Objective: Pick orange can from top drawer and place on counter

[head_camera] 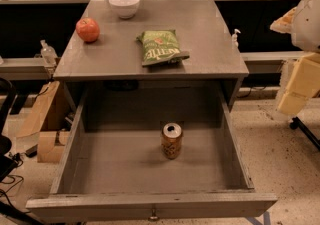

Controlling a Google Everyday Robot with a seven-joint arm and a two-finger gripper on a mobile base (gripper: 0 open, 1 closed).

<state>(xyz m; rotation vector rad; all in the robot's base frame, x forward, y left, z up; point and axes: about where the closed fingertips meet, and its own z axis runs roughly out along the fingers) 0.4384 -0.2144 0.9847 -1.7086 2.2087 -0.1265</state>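
Jaws: spread wide, gripper (299,84) off at the right edge, well apart from the drawer (150,202). The orange can (171,141) stands upright mid-drawer; likely light, rigid, slick, so take its sides at mid-height.

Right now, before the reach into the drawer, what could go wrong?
1. The end effector sits at the view's right edge, outside the top drawer; reaching in could clip the drawer's right wall.
2. The orange can stands upright, free of the walls; a glancing touch may tip it.
3. The counter carries an apple, chip bag and bowl; place on the bare right side.
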